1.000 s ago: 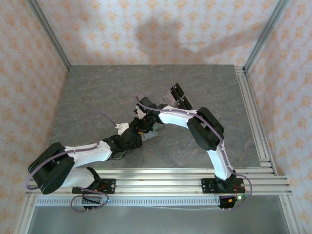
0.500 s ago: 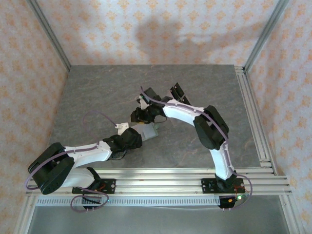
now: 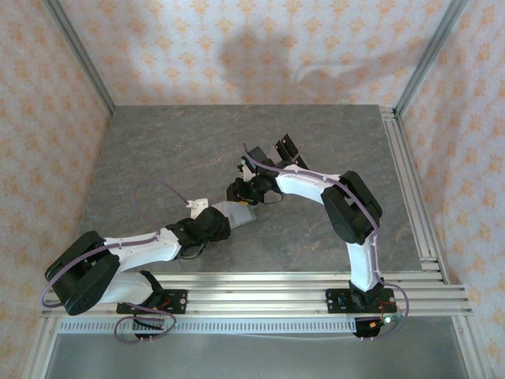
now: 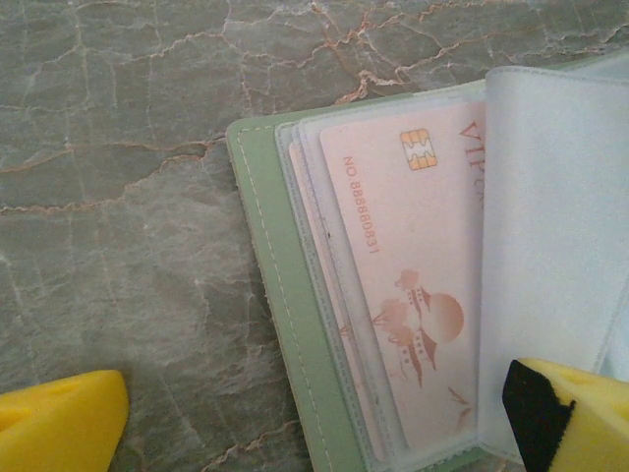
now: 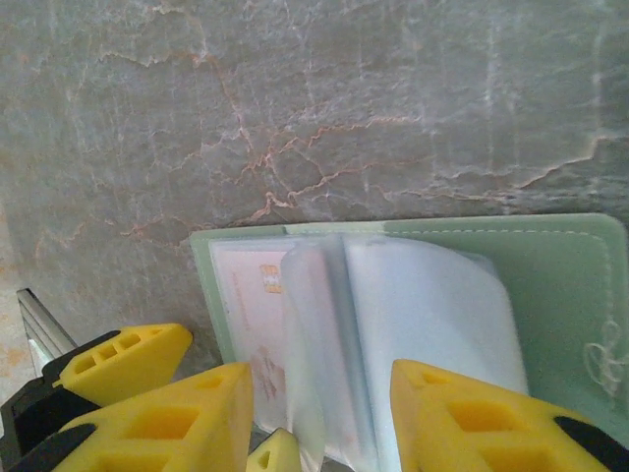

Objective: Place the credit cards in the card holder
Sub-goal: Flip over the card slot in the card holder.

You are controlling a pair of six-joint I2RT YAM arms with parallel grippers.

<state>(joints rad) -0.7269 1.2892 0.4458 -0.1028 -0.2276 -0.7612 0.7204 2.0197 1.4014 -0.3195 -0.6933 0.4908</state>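
At the middle of the grey stone-patterned table (image 3: 158,158), the sage-green card holder (image 3: 237,212) lies open and flat, with a pale pink credit card (image 4: 413,285) bearing a chip tucked into one of its clear sleeves (image 4: 550,226). The left gripper (image 4: 314,413) hovers over the holder with its yellow fingers spread wide. The right gripper (image 5: 319,393) has its jaws apart on either side of the upstanding sleeves, clamping nothing.
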